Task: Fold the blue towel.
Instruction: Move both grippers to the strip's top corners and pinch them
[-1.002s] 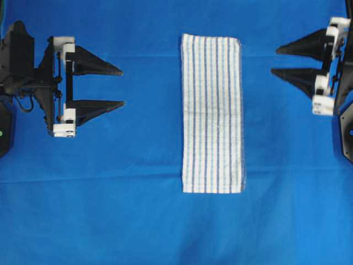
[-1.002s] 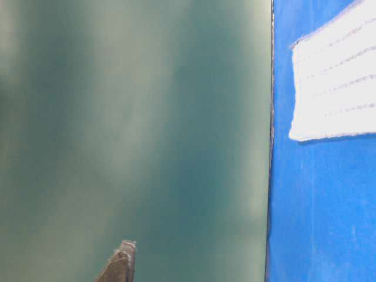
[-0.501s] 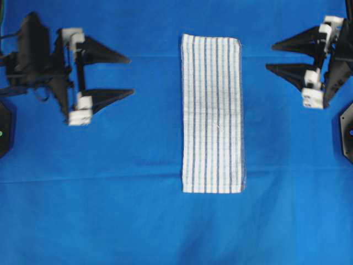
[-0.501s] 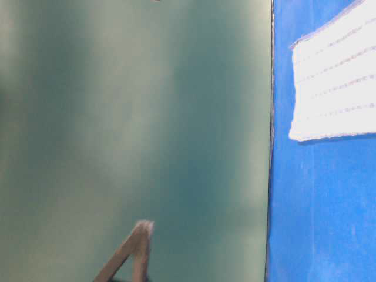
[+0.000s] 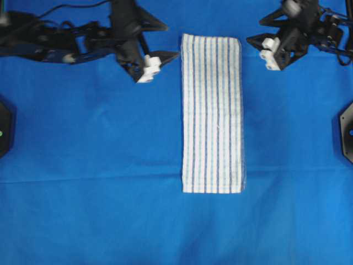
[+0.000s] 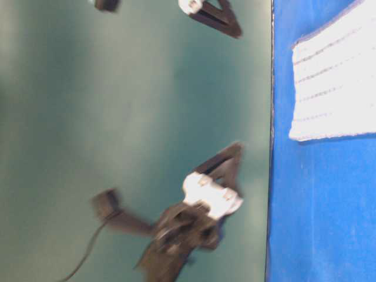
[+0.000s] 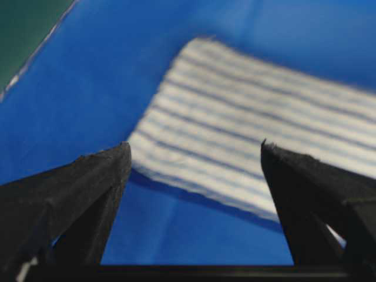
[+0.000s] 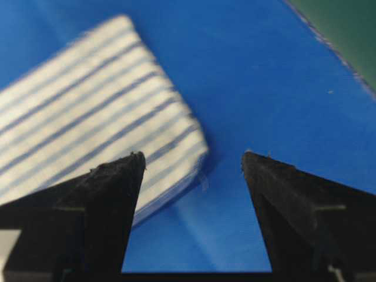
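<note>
Two grippers, left (image 5: 162, 40) and right (image 5: 255, 30), both spread and empty, flank the far end of my blue towel (image 5: 212, 113); uneven corner pinches could skew my fold.

— What sort of place is shown?

— A robot test bench, as in a lab, is suggested. A work surface is covered wall to wall by a plain blue cloth (image 5: 83, 210), and a flat dark-green backdrop (image 6: 135, 117) is seen at table level.

— Is anything homely seen?

— Apart from the towel, no furniture or household goods are visible. Two black arms with cabling reach in from left and right, and black fixtures (image 5: 346, 130) are set at the sides.
</note>
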`<action>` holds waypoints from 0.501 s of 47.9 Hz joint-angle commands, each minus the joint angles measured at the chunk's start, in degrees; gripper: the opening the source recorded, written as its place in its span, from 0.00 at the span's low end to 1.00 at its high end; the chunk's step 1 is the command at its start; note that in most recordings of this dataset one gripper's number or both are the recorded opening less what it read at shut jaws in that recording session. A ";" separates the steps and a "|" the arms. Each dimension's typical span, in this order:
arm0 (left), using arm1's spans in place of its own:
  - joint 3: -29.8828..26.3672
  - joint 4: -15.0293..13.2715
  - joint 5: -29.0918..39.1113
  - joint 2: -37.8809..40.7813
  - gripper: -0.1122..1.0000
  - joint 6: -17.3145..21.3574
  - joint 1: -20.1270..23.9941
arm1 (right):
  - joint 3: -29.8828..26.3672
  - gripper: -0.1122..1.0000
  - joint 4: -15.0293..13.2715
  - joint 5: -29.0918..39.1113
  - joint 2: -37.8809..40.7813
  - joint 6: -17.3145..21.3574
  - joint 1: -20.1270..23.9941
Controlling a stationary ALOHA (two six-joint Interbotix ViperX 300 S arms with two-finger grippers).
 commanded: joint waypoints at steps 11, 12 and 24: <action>-9.67 0.09 -0.53 13.27 0.91 -0.35 3.08 | -5.27 0.70 -1.05 -5.45 13.97 -0.18 -2.20; -10.11 0.09 -0.44 13.89 0.91 -0.35 3.08 | -5.36 0.70 -1.05 -5.80 14.68 -0.09 -2.20; -13.27 0.09 -0.18 17.31 0.90 -0.35 3.78 | -6.24 0.70 -1.05 -7.03 19.42 -0.09 -2.55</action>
